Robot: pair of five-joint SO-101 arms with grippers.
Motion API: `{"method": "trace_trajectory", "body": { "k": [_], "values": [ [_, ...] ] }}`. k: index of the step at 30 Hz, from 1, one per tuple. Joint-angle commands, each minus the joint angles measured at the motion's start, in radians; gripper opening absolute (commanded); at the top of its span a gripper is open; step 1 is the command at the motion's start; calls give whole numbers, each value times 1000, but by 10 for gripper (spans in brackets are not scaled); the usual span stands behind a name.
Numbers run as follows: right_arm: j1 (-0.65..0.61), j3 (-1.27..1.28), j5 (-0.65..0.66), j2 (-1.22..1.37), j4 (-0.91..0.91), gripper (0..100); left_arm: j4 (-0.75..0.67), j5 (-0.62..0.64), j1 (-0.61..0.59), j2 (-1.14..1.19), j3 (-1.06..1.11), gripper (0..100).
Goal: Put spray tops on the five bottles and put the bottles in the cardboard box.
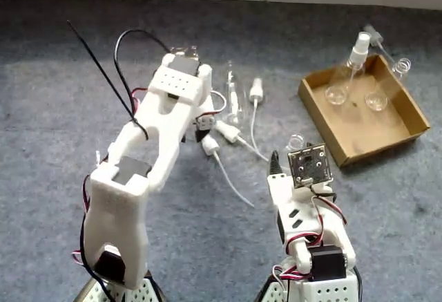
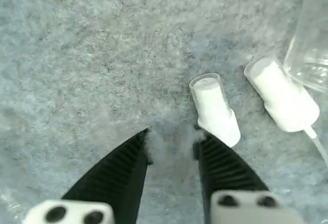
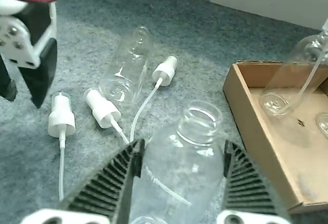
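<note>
Gripping a topless bottle (image 3: 197,126) in the right gripper (image 3: 182,149), pressing on both its sides, neck pointing away from the wrist, just short of the box (image 3: 251,126) corner. Hovering the left gripper (image 2: 171,141) low over the carpet (image 2: 77,55), standing partly open and grasping nothing, with a spray top (image 2: 215,111) lying just beside one fingertip. Showing a second top (image 2: 282,98) on the carpet near the first, sitting by the base of a lying bottle (image 2: 312,44), and a third top (image 3: 165,70) resting on that bottle's box-ward side, thin tubes trailing from all three. Showing a topped bottle (image 1: 352,63) leaning in the box, with another clear bottle (image 1: 377,100) alongside it. Placing the box ahead of the right arm, the loose tops ahead of the left.
</note>
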Motion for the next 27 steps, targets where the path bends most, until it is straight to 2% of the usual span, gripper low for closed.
{"method": "trace_trajectory", "body": {
  "k": [1,5,12,17,27],
  "values": [
    [13,-7,6,-13,-24,163,8,167,38,13,-91,252],
    [13,-7,6,-13,-21,163,2,235,33,18,-101,299],
    [13,-7,6,-13,-19,163,0,236,31,28,-99,225],
    [13,-7,6,-13,-18,163,0,236,33,128,-108,155],
    [13,-7,6,-13,-18,163,0,236,36,214,-205,143]
  ]
}}
